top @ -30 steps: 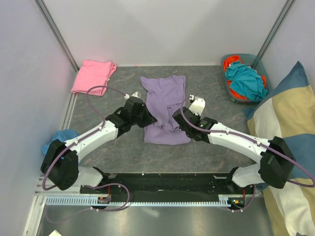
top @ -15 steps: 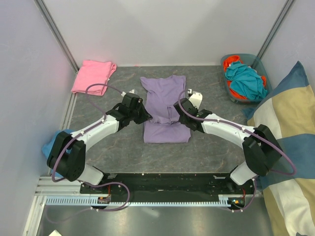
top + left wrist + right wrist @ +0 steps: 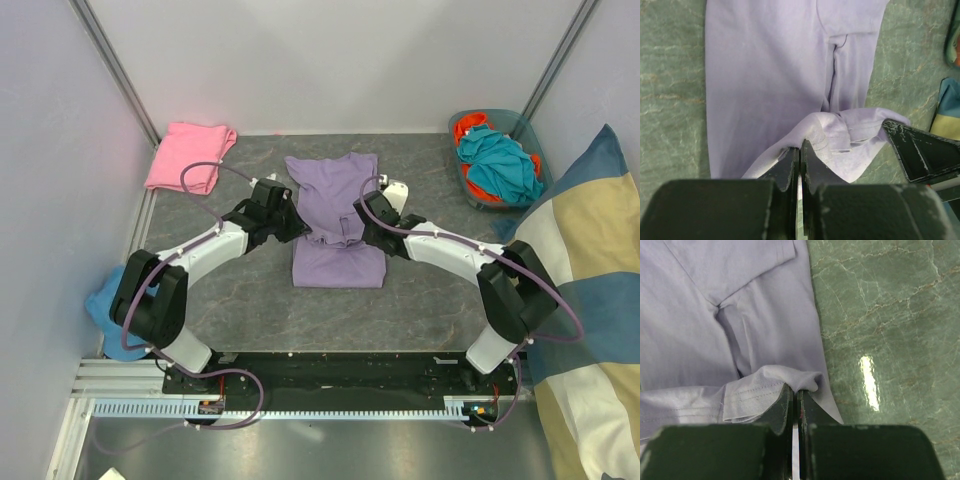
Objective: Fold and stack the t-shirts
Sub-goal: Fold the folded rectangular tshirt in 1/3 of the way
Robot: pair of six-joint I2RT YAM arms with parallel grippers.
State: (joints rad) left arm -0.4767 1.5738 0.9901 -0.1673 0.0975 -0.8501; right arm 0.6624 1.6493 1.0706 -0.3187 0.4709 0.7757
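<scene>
At frame centre on the bench (image 3: 440, 295), the lifted hem of the lavender t-shirt (image 3: 335, 190) is being pinched by the closed left gripper (image 3: 800, 151) and right gripper (image 3: 794, 391); the pink t-shirt (image 3: 188, 155) is lying upper left.

A grey marbled desk (image 3: 440, 300) fills the middle of the top view, closed in by pale walls (image 3: 330, 60) at the back and sides. In the upper right corner sits a grey-green basket (image 3: 503, 113), heaped with a teal cloth (image 3: 500, 165) over an orange cloth (image 3: 465, 128). A big blue, cream and tan striped cushion (image 3: 590, 230) leans along the right edge. At lower left a crumpled blue cloth (image 3: 103, 293) lies off the desk's side. A slotted metal rail (image 3: 330, 408) runs across the bottom.
</scene>
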